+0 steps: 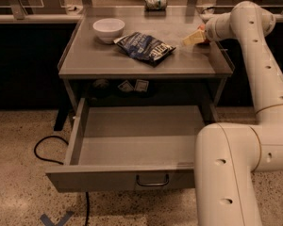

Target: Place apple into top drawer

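You're looking at a lab-like workroom: a grey metal bench [99,60] with its top drawer [132,145] open, speckled terrazzo floor [14,140], a loose black cable [35,149], blue floor tape [56,218]. The tool [193,37] hangs over the bench's right rear.

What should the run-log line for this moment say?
gripper: over tabletop right side, at apple | top drawer: pulled open, apple not inside | step: placing not yet done
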Available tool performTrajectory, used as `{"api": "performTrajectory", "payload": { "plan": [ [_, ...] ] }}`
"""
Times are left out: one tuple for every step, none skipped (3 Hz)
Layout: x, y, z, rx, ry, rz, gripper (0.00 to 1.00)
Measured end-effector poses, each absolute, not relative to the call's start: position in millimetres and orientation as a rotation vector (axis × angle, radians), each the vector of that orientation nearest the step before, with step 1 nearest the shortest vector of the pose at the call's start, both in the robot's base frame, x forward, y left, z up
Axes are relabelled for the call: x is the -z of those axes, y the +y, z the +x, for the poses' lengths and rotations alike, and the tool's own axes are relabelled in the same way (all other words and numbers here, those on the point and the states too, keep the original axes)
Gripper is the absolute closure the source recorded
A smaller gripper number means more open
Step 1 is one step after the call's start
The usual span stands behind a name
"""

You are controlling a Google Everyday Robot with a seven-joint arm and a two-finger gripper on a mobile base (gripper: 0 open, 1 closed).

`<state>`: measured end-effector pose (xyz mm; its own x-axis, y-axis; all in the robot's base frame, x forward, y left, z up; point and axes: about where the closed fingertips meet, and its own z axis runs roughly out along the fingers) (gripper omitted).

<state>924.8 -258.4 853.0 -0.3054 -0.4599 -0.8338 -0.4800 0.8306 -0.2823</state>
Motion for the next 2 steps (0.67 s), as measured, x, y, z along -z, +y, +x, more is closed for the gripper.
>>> {"api": "performTrajectory", "payload": {
  "plan": [
    [-851.7,-256.8,925.7,-0.046,1.955,-0.667,0.0],
    [-851.7,-256.8,925.7,-0.046,1.955,-0.667,0.19]
  ]
}}
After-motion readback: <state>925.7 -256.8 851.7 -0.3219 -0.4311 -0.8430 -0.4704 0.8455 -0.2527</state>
